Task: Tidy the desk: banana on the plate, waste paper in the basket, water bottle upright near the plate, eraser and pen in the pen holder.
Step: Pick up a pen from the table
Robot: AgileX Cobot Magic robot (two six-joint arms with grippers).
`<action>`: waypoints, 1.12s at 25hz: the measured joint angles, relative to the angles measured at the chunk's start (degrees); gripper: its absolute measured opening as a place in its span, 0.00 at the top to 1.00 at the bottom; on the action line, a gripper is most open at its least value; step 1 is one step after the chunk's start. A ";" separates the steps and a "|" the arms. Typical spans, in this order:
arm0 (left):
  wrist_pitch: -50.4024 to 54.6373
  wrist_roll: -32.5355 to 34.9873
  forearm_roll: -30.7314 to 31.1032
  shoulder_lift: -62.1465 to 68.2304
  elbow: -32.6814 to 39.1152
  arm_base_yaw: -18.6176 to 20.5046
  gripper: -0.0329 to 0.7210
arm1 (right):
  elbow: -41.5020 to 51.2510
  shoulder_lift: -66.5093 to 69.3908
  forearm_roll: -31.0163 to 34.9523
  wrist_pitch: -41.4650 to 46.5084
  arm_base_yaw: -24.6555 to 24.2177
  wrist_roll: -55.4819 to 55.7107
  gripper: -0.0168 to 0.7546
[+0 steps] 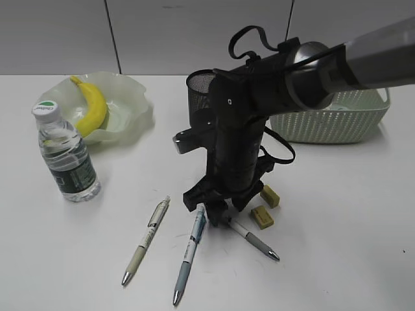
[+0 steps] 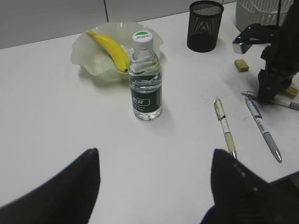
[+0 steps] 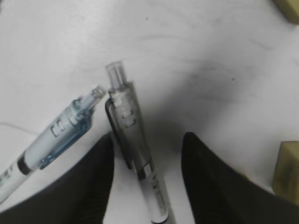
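Observation:
The banana point(image 1: 91, 107) lies in the pale green plate point(image 1: 133, 97). In front of the plate, the water bottle point(image 1: 65, 159) stands upright. My right gripper point(image 3: 149, 137) is down at the desk point(image 1: 337, 227), open, its fingers on either side of a grey pen point(image 3: 135, 140) that lies nearer the left finger. A blue pen point(image 3: 56, 135) lies just beside it and a beige pen point(image 1: 146, 240) further left. Two tan erasers point(image 1: 270, 195) point(image 1: 262, 218) rest next to the gripper. The black pen holder point(image 1: 200, 87) stands behind my right arm. My left gripper point(image 2: 156, 151) hovers open over bare desk. The waste paper is out of view.
The perforated green basket point(image 1: 331, 123) sits at the back right, its inside largely hidden by my right arm. The grey wall runs along the desk's far edge.

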 joint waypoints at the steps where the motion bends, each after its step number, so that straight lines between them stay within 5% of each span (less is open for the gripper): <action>1: 0.00 0.00 0.00 0.00 0.00 0.00 0.22 | 0.00 0.00 0.30 -0.19 0.00 -0.14 0.41; 14: 0.00 0.00 0.00 0.00 0.00 0.00 0.22 | -0.11 1.08 0.75 -2.50 0.00 -4.79 0.43; 17: 0.00 0.00 0.00 0.00 0.00 0.00 0.22 | -0.18 1.21 -0.23 -2.31 0.00 -5.22 0.56; 20: 0.00 0.00 0.00 0.00 0.00 0.00 0.22 | -0.18 1.22 -0.99 -2.02 0.00 -5.41 0.80; 28: 0.00 0.00 0.00 0.00 0.00 0.00 0.22 | -2.14 0.02 -1.49 -0.31 0.00 -5.47 0.79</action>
